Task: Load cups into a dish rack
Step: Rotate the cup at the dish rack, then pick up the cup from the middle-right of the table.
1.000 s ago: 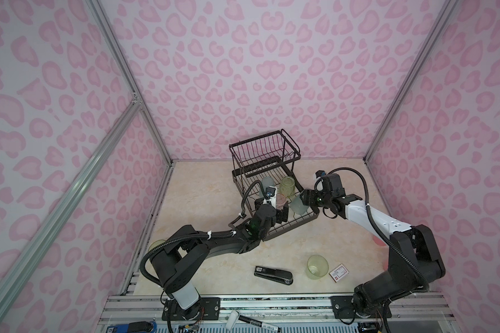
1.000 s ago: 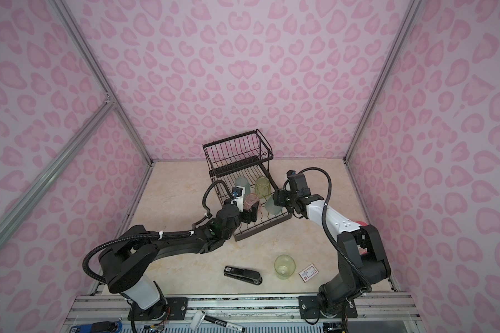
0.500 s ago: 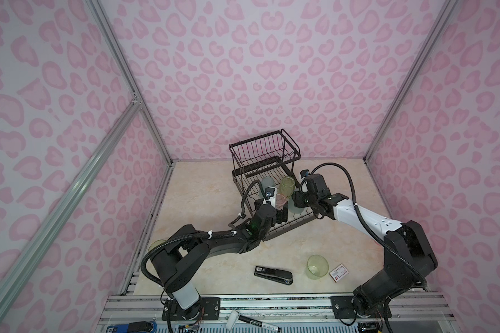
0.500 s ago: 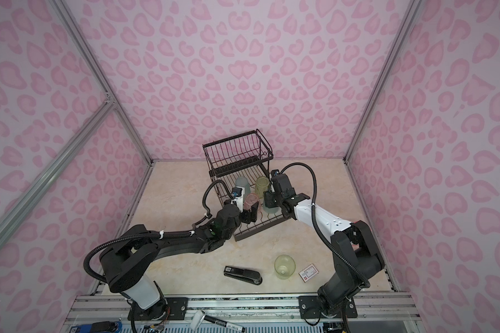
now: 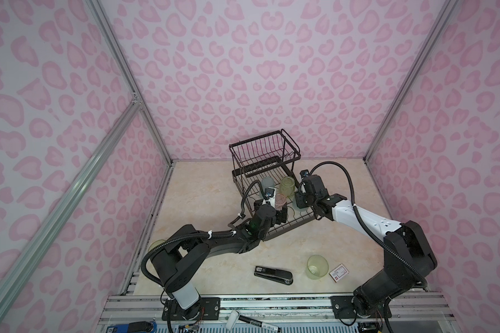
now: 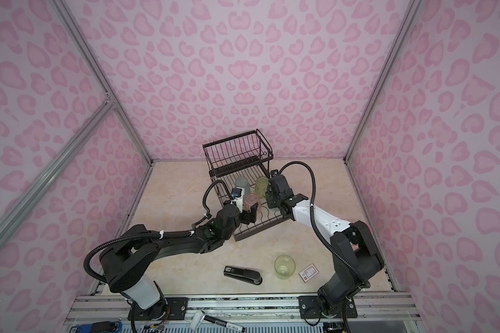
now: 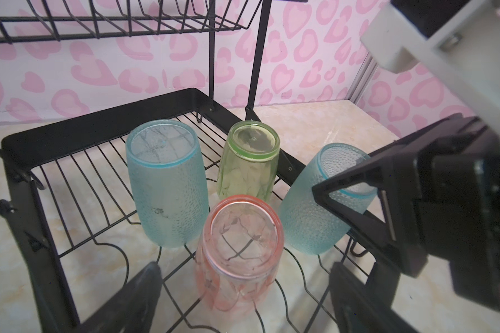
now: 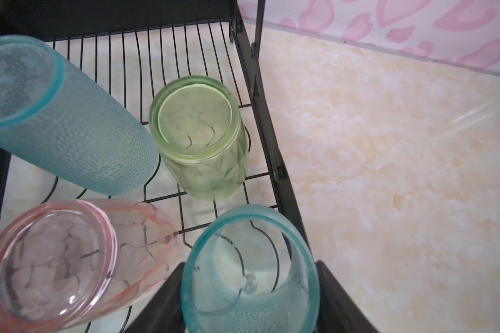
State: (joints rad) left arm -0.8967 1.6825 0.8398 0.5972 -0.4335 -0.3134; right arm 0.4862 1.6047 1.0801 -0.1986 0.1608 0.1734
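Right wrist view: tilted teal cup [image 8: 250,276] cut off by the edge, right fingers [image 8: 168,302] mostly hidden behind it. Left wrist view: left fingers [image 7: 136,299] blurred. In a top view: yellow-green cup [image 5: 154,245] half hidden behind left arm [image 5: 214,245]; card [image 5: 339,272] print unreadable.

Soft, even light fills both top views; shadows are faint and the walls [image 5: 243,57] bow at the edges. In the right wrist view the nearest cup [image 8: 231,302] blurs; a glare streak crosses the desk [image 8: 474,115].
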